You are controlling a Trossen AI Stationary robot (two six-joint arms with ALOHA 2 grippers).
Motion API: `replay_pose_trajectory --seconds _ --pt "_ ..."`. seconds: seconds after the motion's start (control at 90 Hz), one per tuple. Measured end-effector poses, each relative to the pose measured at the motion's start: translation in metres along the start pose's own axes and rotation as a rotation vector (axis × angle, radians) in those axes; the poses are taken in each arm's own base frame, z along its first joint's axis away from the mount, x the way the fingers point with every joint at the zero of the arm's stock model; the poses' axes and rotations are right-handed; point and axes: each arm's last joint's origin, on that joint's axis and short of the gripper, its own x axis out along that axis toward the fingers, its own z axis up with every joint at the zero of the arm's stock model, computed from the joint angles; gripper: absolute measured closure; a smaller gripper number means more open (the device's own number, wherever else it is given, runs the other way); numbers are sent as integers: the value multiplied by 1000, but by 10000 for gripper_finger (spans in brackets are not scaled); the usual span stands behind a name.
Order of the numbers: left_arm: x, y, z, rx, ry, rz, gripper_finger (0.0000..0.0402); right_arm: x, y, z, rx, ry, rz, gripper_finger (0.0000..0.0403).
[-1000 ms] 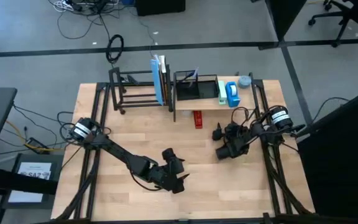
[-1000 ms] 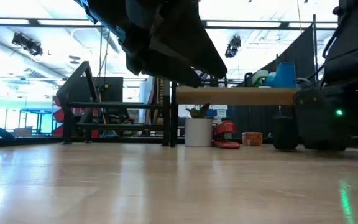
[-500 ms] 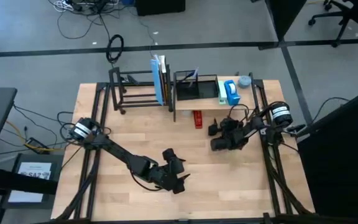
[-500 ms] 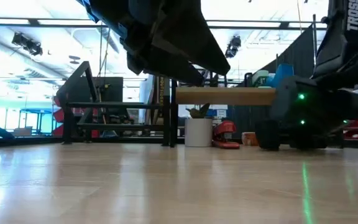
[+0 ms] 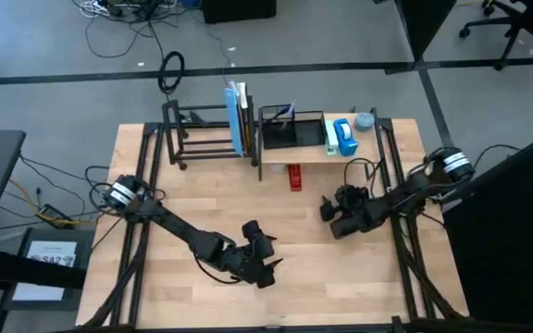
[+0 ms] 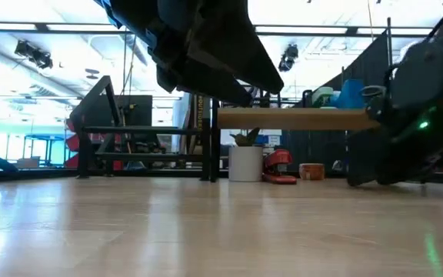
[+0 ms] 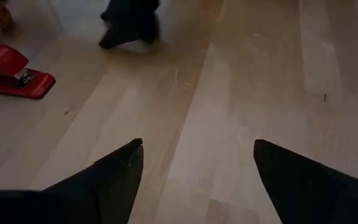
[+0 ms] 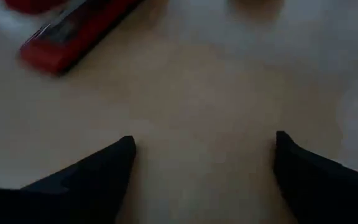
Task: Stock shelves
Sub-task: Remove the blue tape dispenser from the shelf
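My arms are matte black with looping black cables, a white-capped motor at each shoulder, and wedge-shaped dark fingers.

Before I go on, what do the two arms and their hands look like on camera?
Both arms are dark, jointed links with black cables looped along them. Each base joint carries a white-and-black round cap. The left hand and right hand each end in two dark, wedge-shaped fingers. A green light glows on the right arm.

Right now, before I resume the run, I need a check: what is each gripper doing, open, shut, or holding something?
Left gripper: open, empty, above bare table.
Right gripper: open, empty, near the red stapler.
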Motion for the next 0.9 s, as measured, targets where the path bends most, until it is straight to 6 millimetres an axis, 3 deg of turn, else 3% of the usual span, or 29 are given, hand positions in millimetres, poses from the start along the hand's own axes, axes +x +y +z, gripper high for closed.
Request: replay_pose_trajectory --seconds 0.233,0.4,0.522,0.7,0.8,0.9 --pt "0 0 0 0 0 0 117 -43 0 4 -130 217 225 58" --pt "0 0 0 -2 -2 -1 117 -80 22 27 -276 166 419 58" --pt "0 0 1 -5 -6 -3 117 -108 44 55 -354 34 508 58" --pt "0 0 1 -5 -5 -3 117 -139 54 110 -372 -259 309 58" --pt "0 0 1 -5 -5 -3 117 -148 39 143 -351 -364 114 58" --pt "0 0 1 -4 -5 -3 117 -147 8 173 -291 -362 -71 58"
